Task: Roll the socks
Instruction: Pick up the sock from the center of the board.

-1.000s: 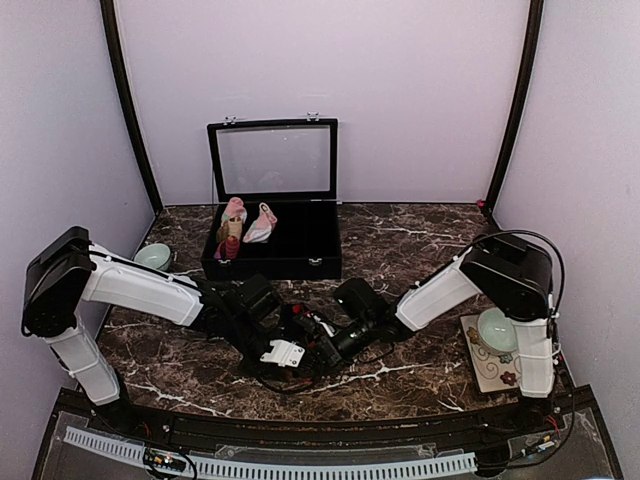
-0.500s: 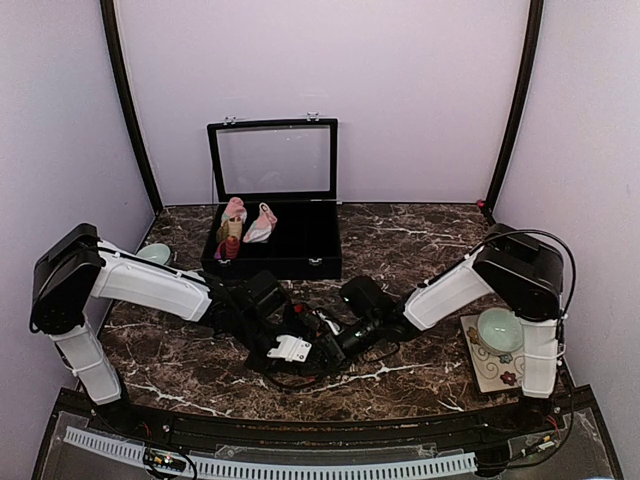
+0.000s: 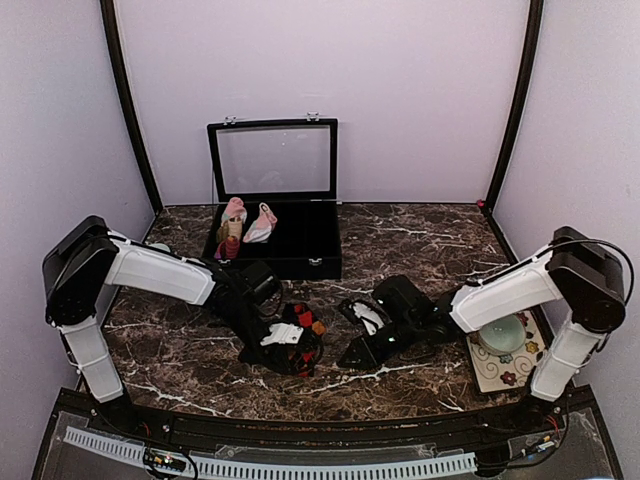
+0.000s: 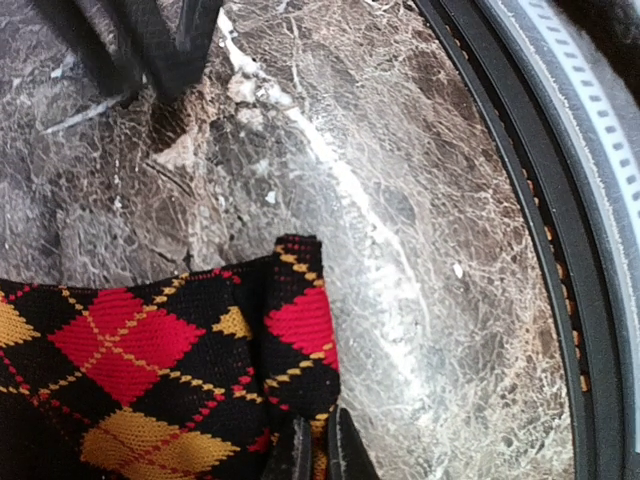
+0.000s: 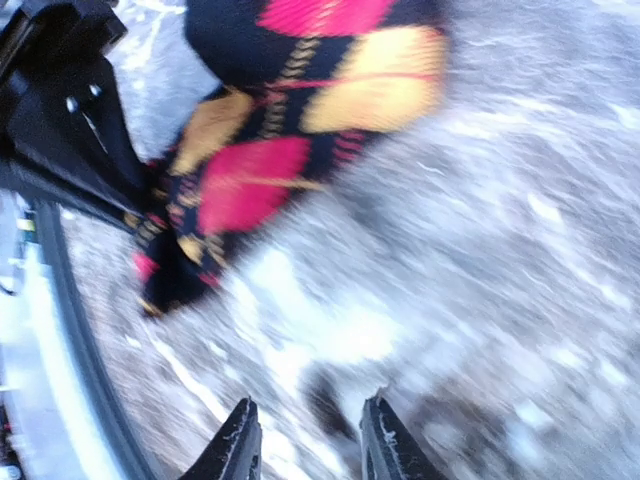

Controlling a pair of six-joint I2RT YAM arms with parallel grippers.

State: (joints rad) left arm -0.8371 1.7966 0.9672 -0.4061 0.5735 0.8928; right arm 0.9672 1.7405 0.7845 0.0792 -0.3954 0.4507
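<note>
The black argyle sock [image 3: 304,323] with red, orange and yellow diamonds lies bunched on the marble table near the front middle. My left gripper [image 3: 291,351] is shut on its edge; the left wrist view shows the fingertips [image 4: 300,455] pinching the sock [image 4: 150,370]. My right gripper [image 3: 348,360] is open and empty, just right of the sock. In the blurred right wrist view its fingers [image 5: 240,440] stand apart above bare marble, with the sock [image 5: 290,120] ahead. A pink and white sock [image 3: 262,226] lies in the black case.
An open black case [image 3: 310,262] stands at the back, with an upright pink-topped roll [image 3: 231,231] inside. A teal bowl [image 3: 153,256] sits at the left. Another bowl [image 3: 498,334] rests on a patterned mat at the right. A black rail [image 4: 520,200] runs along the table's front.
My right gripper has drawn back to the right, away from the argyle sock, and its arm has moved right too. The sock now shows. My left gripper has stayed on it.
</note>
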